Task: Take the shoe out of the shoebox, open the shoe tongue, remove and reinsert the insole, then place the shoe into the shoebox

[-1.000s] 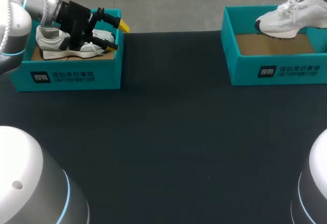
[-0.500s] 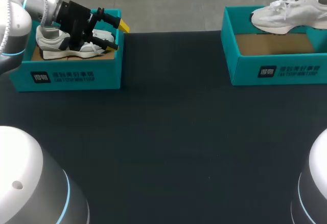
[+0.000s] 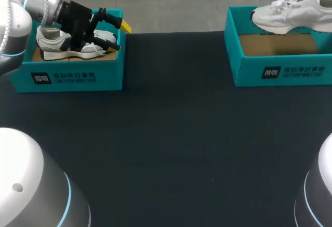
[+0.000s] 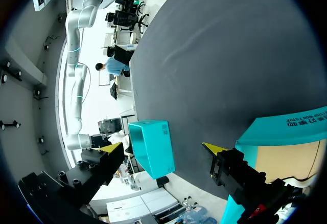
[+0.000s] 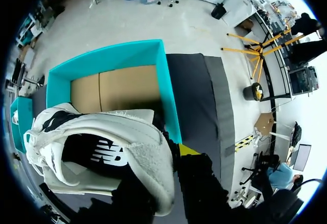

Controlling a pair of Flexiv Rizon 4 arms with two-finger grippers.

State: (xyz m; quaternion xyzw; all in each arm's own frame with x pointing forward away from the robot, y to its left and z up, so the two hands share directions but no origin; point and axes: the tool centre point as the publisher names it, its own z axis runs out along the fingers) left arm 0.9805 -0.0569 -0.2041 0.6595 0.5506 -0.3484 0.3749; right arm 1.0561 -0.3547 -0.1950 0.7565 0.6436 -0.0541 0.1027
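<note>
Shoe [image 3: 288,13] pinched by right gripper [image 5: 168,162] above shoebox [image 3: 280,72] | left gripper [image 3: 120,35] spread above second shoebox [image 3: 78,76]

Shoeboxes, teal, open-topped: 2. These are the left shoebox [image 3: 78,75] and the right shoebox [image 3: 282,71], well apart from it.
Shoes: 2. The grey-and-white shoe [image 3: 52,43] lies inside the left shoebox, and the white shoe [image 3: 288,15] is far from it.
Worktop [image 3: 171,133], dark: 1.

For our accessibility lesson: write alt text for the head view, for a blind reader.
A white shoe hangs above the back edge of the right teal shoebox. At left, the left tool, open, sits over a grey-and-white shoe inside a second teal shoebox on the dark table.
</note>
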